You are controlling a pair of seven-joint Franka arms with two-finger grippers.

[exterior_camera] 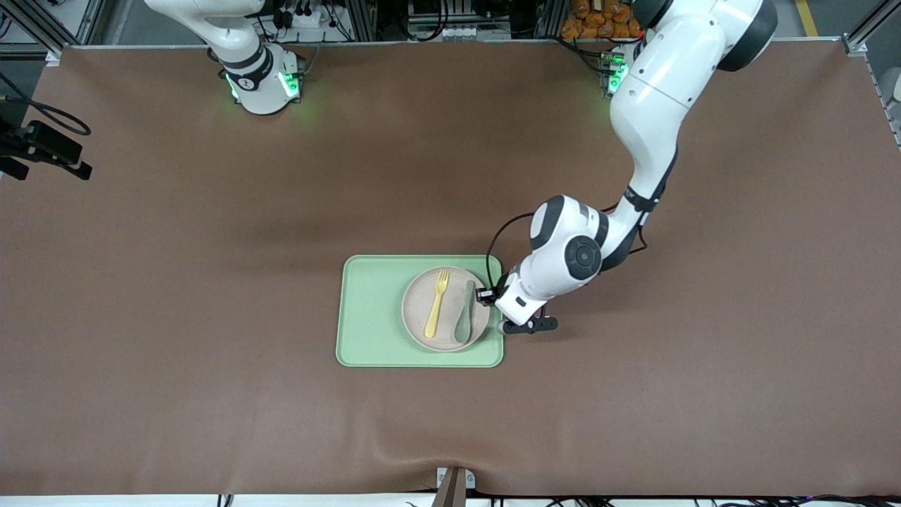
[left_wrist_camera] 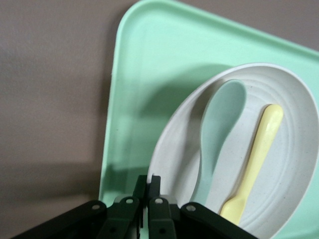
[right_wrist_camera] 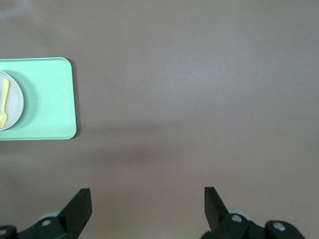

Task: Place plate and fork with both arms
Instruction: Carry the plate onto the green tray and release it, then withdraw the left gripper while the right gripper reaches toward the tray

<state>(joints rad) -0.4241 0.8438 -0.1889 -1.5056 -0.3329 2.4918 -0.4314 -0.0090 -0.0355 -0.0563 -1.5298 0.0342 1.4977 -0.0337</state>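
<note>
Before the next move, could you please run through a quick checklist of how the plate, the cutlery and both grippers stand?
1. Plate on tray, toward the left arm's end: ok.
2. Fork lying in plate, beside spoon: ok.
3. Left gripper low at plate's rim, fingers together: ok.
4. Left gripper actually pinching the rim: cannot tell.
5. Right gripper open over bare table, arm waiting: ok.

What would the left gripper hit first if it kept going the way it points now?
Probably the plate: the left gripper, fingers shut, sits at the plate's rim over the green tray edge. The spoon lies just past the rim. Depth is unclear; pointing steeply down, it might meet the tray first.
</note>
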